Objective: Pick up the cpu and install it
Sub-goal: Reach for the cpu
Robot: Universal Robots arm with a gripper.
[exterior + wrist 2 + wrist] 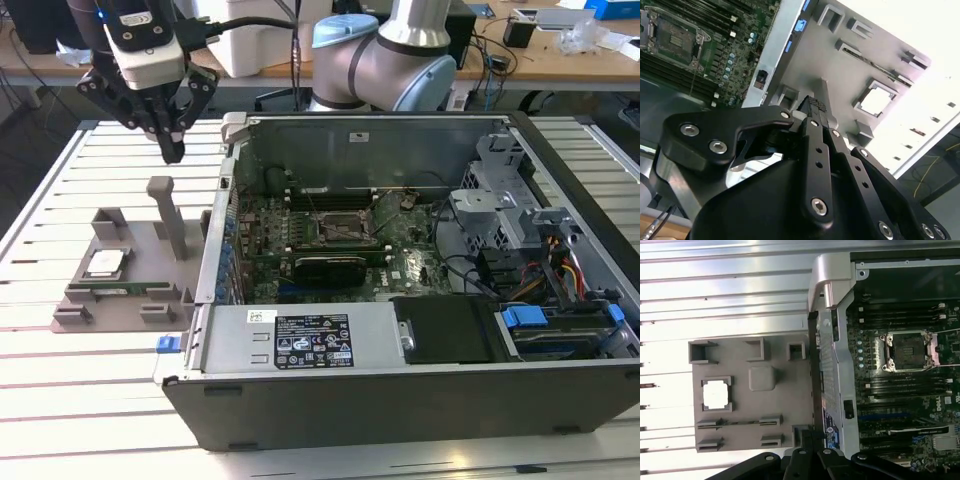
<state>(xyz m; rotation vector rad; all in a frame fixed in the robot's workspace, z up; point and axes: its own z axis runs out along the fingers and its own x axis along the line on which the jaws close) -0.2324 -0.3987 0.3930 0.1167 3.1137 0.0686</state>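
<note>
Currently the end effector (173,150) is hovering above the grey holder tray (150,235), with its fingers pressed together and gripping nothing. The cpu (105,263) is lying flat in a square recess of that tray, which is sitting on the slatted bench (60,180) just beside the open computer case (400,400).

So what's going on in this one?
One robot arm is working beside an open computer case. Its gripper hangs shut and empty above the grey holder tray. The cpu lies in its recess on that tray, not picked up. The motherboard socket looks empty.
</note>
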